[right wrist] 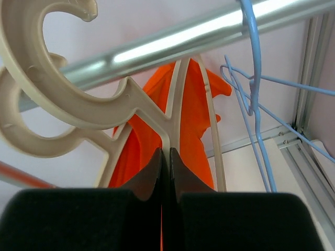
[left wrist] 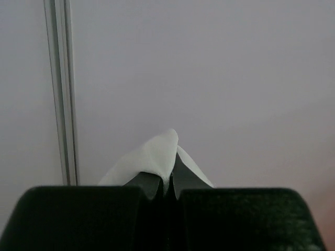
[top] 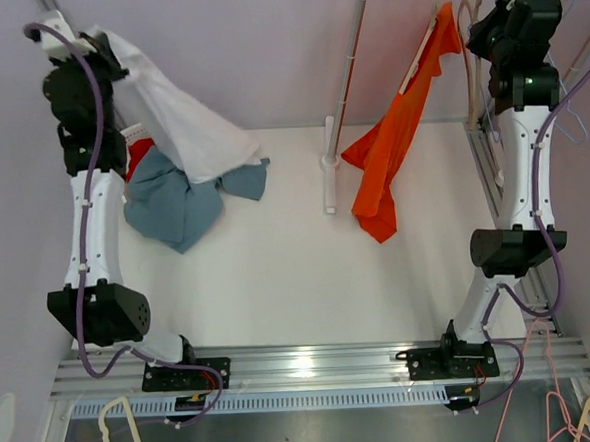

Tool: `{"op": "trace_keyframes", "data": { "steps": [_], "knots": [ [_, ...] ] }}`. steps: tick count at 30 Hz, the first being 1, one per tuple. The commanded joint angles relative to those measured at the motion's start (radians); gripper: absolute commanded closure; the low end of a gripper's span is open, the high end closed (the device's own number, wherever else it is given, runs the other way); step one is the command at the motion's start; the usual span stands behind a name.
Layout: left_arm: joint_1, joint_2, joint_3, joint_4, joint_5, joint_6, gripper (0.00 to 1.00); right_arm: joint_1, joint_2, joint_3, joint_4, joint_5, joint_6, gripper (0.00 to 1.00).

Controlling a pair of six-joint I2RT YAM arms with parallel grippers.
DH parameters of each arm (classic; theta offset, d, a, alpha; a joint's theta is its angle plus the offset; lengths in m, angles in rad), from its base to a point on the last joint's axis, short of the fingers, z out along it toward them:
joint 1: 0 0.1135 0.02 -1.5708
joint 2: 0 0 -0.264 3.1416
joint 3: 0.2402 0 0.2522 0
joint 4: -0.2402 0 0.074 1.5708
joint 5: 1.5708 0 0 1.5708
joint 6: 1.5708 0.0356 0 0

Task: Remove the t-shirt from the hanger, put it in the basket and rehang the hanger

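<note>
On the rail, the orange t-shirt is not yet off.
My right gripper pinches the empty hanger beside it; my left gripper grips a white t-shirt, held high over the pile.

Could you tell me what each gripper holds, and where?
Left gripper: white cloth garment, by a fold. Right gripper: beige plastic hanger, by its central strut.

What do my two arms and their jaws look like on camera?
The left arm and right arm have white links, bulky black joints, and a purple cable running along each. Their jaws are matte black, tapering to thin edges.
</note>
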Motion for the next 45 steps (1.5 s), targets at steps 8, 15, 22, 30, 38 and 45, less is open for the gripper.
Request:
{"op": "trace_keyframes", "data": {
  "steps": [8, 15, 22, 30, 38, 45],
  "knots": [
    [0.005, -0.025, -0.257, -0.014, -0.327, -0.05, 0.99, -0.009, 0.005, -0.091, 0.089, 0.063, -0.011, 1.0],
    [0.057, 0.07, -0.188, -0.272, -0.378, -0.177, 0.99, -0.007, -0.073, -0.23, 0.118, 0.081, -0.023, 1.0],
    [0.13, 0.185, -0.159, -0.49, -0.159, -0.325, 0.99, -0.007, -0.144, -0.287, 0.121, 0.083, -0.024, 1.0],
    [0.129, 0.457, -0.046, -0.617, -0.039, -0.288, 0.99, -0.007, -0.211, -0.313, 0.072, 0.09, -0.02, 0.73],
    [0.129, 0.563, 0.063, -0.702, -0.002, -0.271, 0.68, 0.011, -0.294, -0.304, 0.038, 0.049, -0.021, 0.64],
    [0.117, 0.529, 0.168, -0.786, 0.041, -0.294, 0.01, 0.035, -0.251, -0.2, -0.04, -0.048, 0.0, 0.59]
  ]
}}
